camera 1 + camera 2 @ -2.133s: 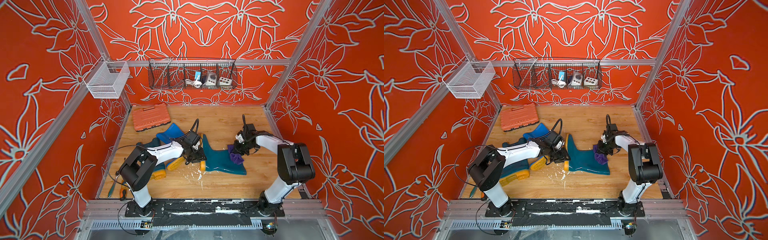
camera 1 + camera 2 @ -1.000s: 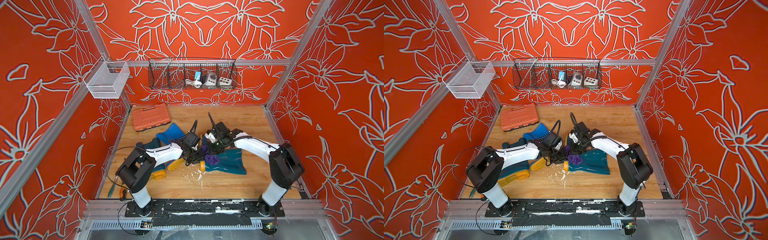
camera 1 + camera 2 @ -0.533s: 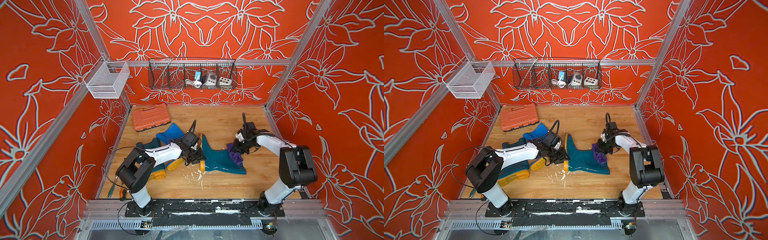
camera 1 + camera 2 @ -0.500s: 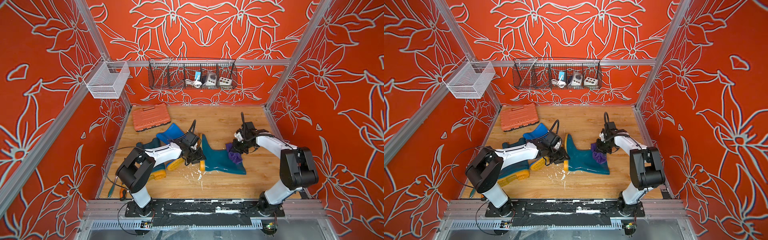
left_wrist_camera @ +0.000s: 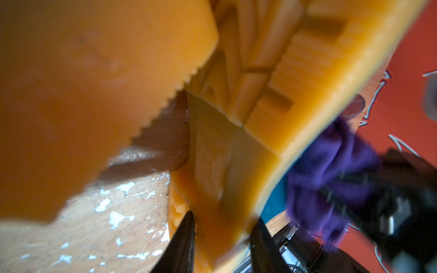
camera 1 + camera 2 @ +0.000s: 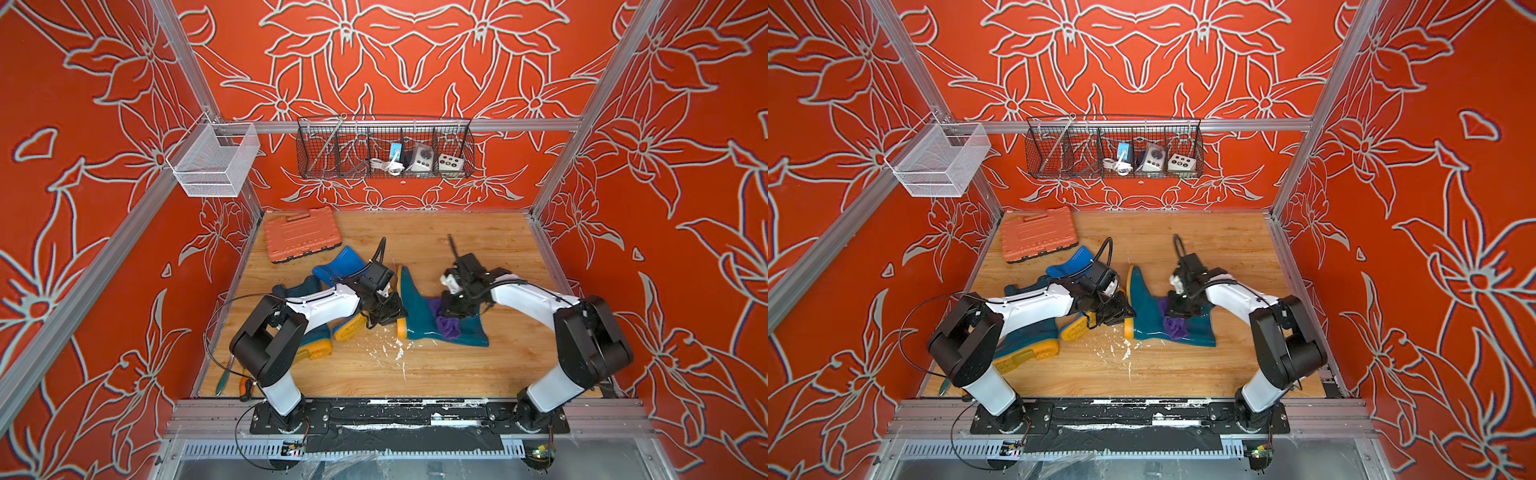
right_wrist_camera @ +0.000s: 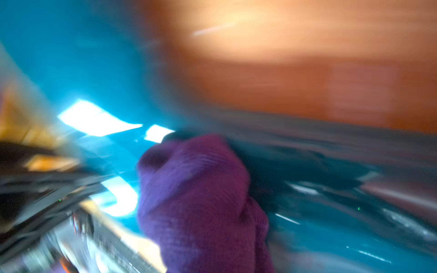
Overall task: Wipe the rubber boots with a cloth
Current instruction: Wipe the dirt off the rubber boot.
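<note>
Purple terry, the cloth is bunched on the shaft of a teal boot. This boot is laid on its side at the centre of the wooden table, its yellow-orange sole turned to 9 o'clock, its toe to 12 and its shaft to 3. The cloth is clamped in the right gripper, whose fingers are pressed together on it. The right wrist view is smeared, and only the wad against glossy teal can be made out. The sole's heel is pinched by the left gripper, with a finger seen at either side of it.

Toward 9 o'clock a second teal boot and a blue boot are partly hidden by the left arm. An orange tool case is set at 11 o'clock.

A black wire basket is hung on the back rail at 12 o'clock. A white cable with a blue plug, a white-grey device and a white button box are held in its compartments toward 3. A white mesh basket is hung at 10 o'clock.
</note>
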You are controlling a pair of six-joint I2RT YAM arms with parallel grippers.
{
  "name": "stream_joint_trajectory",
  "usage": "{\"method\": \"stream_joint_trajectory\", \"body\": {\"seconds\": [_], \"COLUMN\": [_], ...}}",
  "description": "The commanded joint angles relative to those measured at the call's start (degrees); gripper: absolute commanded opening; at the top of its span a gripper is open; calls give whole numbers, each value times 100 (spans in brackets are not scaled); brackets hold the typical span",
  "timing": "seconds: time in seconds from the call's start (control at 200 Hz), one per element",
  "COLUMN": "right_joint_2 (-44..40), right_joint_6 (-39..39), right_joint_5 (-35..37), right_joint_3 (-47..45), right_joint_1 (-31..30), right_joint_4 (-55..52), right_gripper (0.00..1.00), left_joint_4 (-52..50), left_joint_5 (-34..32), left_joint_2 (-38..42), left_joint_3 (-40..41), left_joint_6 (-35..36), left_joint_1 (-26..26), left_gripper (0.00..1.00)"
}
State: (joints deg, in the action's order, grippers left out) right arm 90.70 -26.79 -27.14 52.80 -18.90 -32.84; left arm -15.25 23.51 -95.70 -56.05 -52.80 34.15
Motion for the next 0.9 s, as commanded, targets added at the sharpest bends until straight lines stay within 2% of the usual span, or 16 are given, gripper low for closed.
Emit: {"method": "stream_joint_trajectory", "body": {"seconds": [0.0,0.055,0.135,0.25,0.35,0.41,0.495,0.58,0.635,0.791,0.896], "right_joint_2": [-502,-690,-928,-1029,-656,-263,225,304,263,-265,-560], "right_joint_6": [389,541,374,124,-189,-267,-61,161,235,158,287], "right_joint_5": [215,271,44,327,252,158,301,770,918,288,476], "right_joint_3": [-119,45,101,278,358,486,806,891,734,-366,-328], "right_joint_1": [776,788,600,-517,-1528,-1844,-2071,-1988,-1692,49,235], "right_joint_4": [-640,-847,-726,-519,48,169,-231,-609,-740,-476,-769], "right_gripper": [0,0,0,0,0,0,0,0,0,0,0], "left_joint_4": [89,164,283,329,302,293,286,253,248,234,202], "left_joint_5": [-124,-87,-90,-172,-206,-197,-194,-214,-240,-227,-222], "left_joint_2": [167,161,198,245,240,219,218,257,293,354,370], "left_joint_3": [166,200,289,272,168,122,112,134,160,187,163], "left_joint_6": [-232,-310,-481,-642,-679,-705,-739,-745,-758,-776,-767], "left_joint_1": [-102,-102,-93,-93,-93,-93,-93,-93,-100,-102,-99], "left_gripper": [28,25,21,16,14,13,11,9,7,0,0]}}
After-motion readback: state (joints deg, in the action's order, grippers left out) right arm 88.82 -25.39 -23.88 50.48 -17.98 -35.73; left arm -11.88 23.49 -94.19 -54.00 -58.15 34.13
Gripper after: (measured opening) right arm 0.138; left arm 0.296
